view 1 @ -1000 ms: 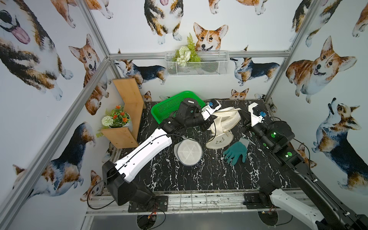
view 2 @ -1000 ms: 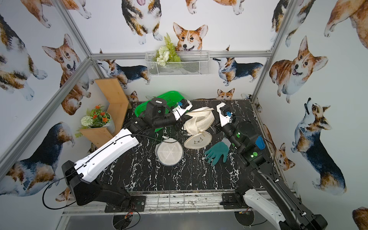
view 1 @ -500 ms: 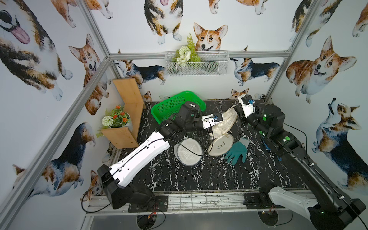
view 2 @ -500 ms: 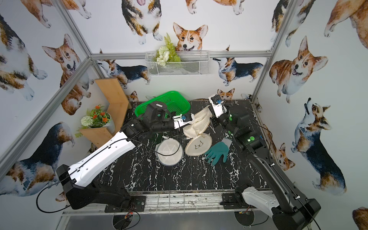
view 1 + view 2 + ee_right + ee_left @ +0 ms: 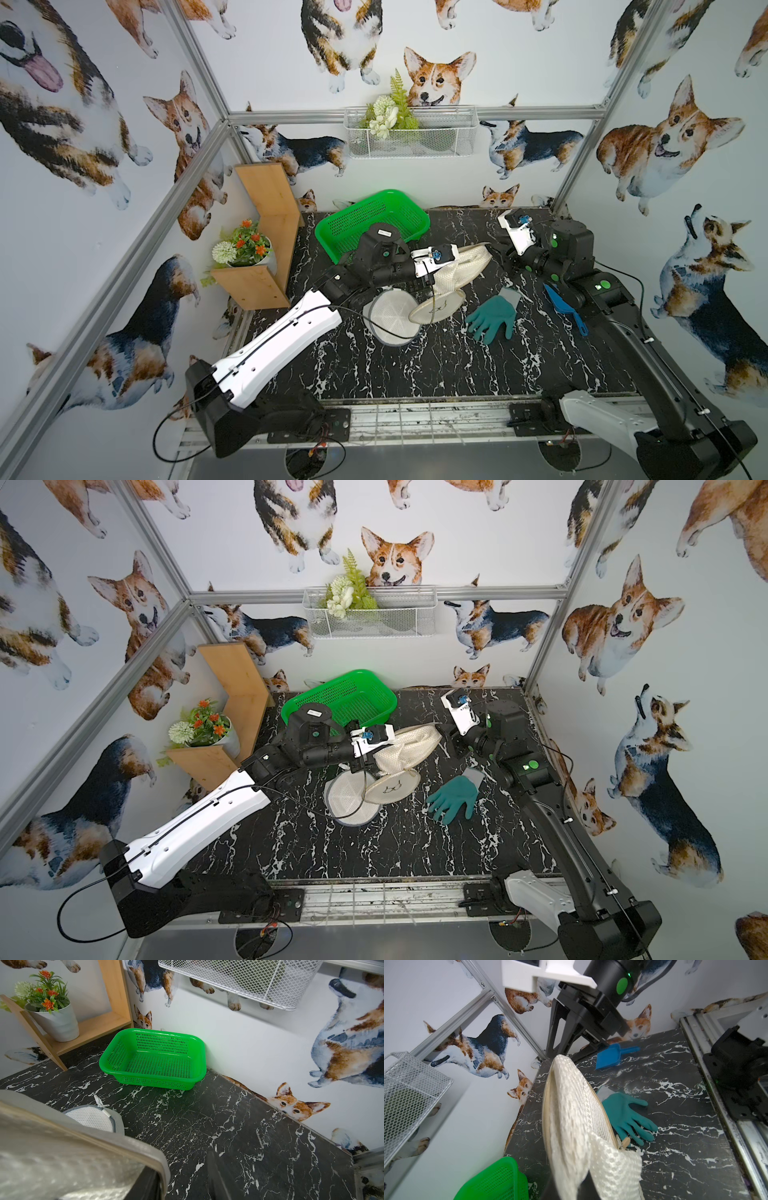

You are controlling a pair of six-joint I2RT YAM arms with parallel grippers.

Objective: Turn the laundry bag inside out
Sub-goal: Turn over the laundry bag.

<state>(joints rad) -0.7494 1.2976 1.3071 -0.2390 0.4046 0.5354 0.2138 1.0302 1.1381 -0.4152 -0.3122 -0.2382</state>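
The laundry bag (image 5: 459, 266) is cream mesh with a tan rim, and it hangs stretched above the black marble table (image 5: 415, 374) in both top views (image 5: 409, 746). Its round end with a printed mark (image 5: 438, 305) hangs above the table. My left gripper (image 5: 583, 1188) is shut on the laundry bag (image 5: 571, 1115), and the mesh hides its fingers. My right gripper (image 5: 496, 255) stands open at the bag's far tip. In the right wrist view the bag's rim (image 5: 116, 1138) lies against one finger (image 5: 218, 1178), with the jaws apart.
A grey-rimmed white mesh disc (image 5: 388, 318) lies by the bag. A teal glove (image 5: 494, 316) and a blue scoop (image 5: 561, 305) lie to the right. A green basket (image 5: 374, 220) sits at the back, beside a wooden shelf (image 5: 266, 232) with a flower pot (image 5: 245, 253).
My right gripper has opened and let go of the bag's tip after moving down. The left gripper has shifted a little, still holding the bag.
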